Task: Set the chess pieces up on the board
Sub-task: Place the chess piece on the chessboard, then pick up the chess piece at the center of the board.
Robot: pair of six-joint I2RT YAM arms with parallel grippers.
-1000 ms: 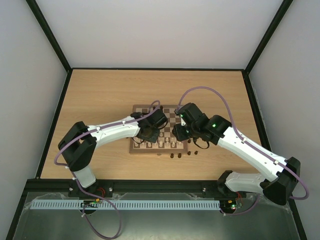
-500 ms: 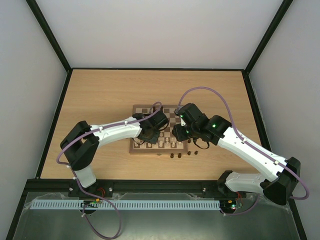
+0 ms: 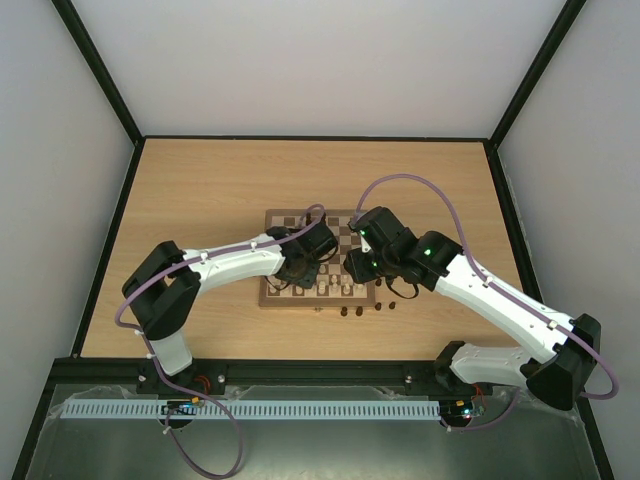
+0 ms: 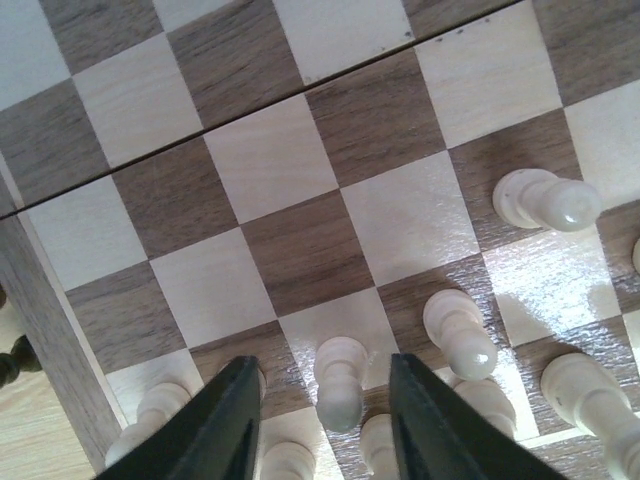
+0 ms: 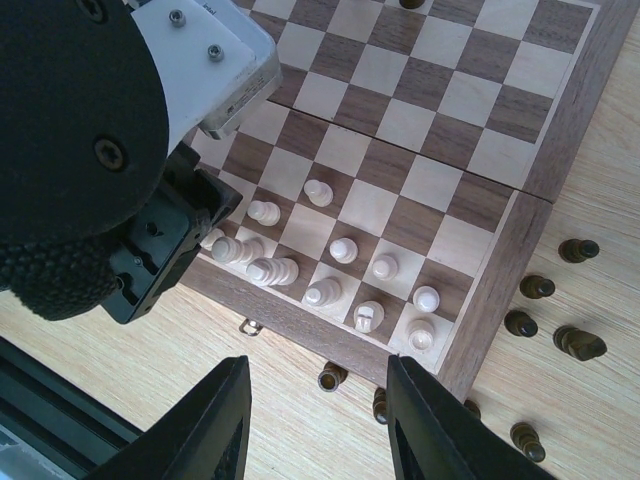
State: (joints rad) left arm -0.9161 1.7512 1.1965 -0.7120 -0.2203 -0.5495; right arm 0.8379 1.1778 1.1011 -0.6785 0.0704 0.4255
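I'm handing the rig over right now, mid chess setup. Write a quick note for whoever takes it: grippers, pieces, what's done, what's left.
Left gripper: open, low over the near rows of the board. A cream pawn stands between its jaws, untouched.
Right gripper: open and empty, above the table at the board's near edge.
Pieces: cream chessmen occupy the near rows. Dark chess pieces lie scattered on the table along the near edge and right corner.
Done: at least one dark piece is set on the board.
Left: the remaining dark pieces, onto the far rows.
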